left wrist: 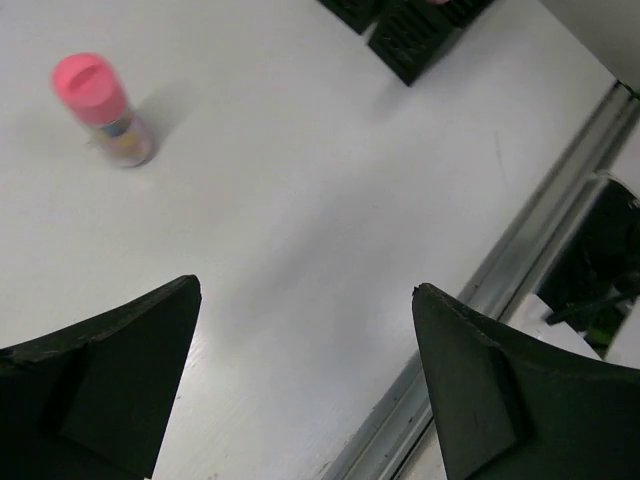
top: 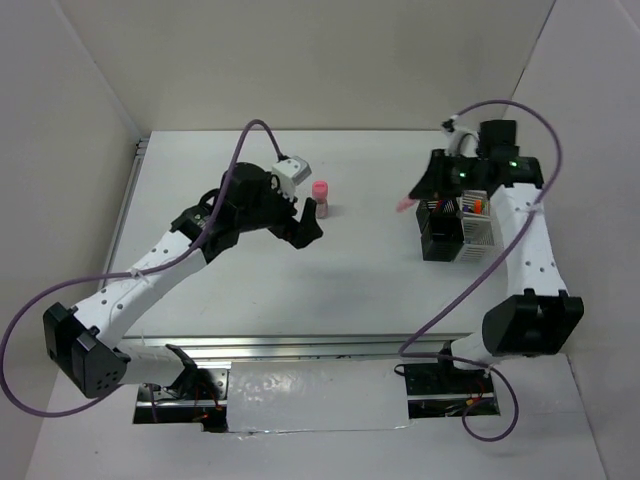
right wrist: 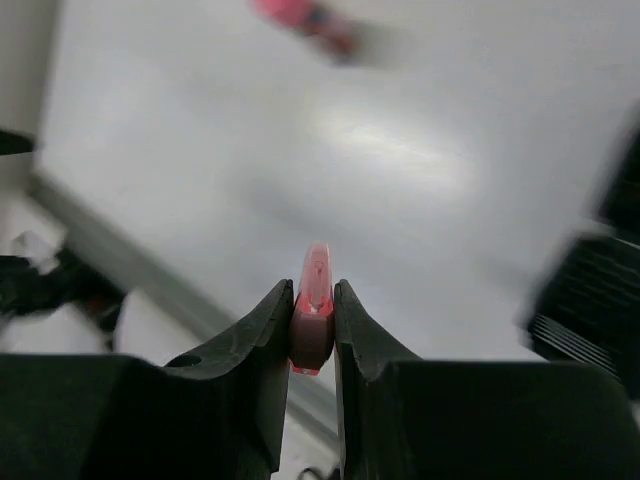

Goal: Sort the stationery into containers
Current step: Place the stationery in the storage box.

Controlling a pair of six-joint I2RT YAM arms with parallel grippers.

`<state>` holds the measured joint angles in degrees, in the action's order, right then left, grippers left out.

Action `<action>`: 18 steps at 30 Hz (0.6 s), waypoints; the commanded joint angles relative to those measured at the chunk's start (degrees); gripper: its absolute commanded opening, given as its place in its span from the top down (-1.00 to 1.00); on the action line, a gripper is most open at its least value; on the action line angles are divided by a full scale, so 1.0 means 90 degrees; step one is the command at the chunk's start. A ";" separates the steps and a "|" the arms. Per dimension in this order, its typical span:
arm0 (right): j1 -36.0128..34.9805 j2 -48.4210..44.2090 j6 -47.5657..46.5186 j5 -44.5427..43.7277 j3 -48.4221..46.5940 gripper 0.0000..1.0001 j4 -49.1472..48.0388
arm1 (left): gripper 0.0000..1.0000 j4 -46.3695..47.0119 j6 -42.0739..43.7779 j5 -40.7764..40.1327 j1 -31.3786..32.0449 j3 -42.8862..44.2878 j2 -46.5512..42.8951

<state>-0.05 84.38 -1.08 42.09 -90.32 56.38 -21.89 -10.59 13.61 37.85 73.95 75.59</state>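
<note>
L tool jaws wide apart, nothing held; pink-capped cylinder stands upright on worktop, beyond it, slightly right. R tool pinches pink piece, long axis pointing straight out past tips, mesh cup just beside.

A: Top view, set where?
B: High above and behind the arm bases, tilted toward the far wall. Takes in the whole table from well back.

A: Left wrist?
B: Low and close over the table, peering right past its own spread fingers. Shows the pink-capped bottle upper left, black cup at top, near rail at right.

A: Right wrist?
B: Close too, aimed left past fingers pinching a pink piece. Blurred beyond.

A: Shared ground?
B: Pink-capped bottle and near rail in all three. Black cup surely in the top and left wrist views.
</note>
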 commanded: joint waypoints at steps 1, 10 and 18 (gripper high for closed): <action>0.0795 -0.0790 -0.1070 -0.1958 0.0191 1.00 0.0231 | -0.99 -0.0097 -0.0230 -0.0438 -0.0609 -0.0199 -0.0362; 0.2213 -0.1534 -0.1921 -0.3582 0.1471 1.00 -0.1117 | -0.98 -0.0371 -0.0171 0.0597 -0.1656 -0.0278 -0.0030; 0.2389 -0.0783 -0.2038 -0.4129 0.1433 1.00 -0.1703 | -0.99 -0.0380 -0.0181 0.0519 -0.1744 -0.0336 -0.0040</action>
<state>20.80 76.44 -17.82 8.05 -77.12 47.00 -26.17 -11.16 16.88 22.55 70.98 75.85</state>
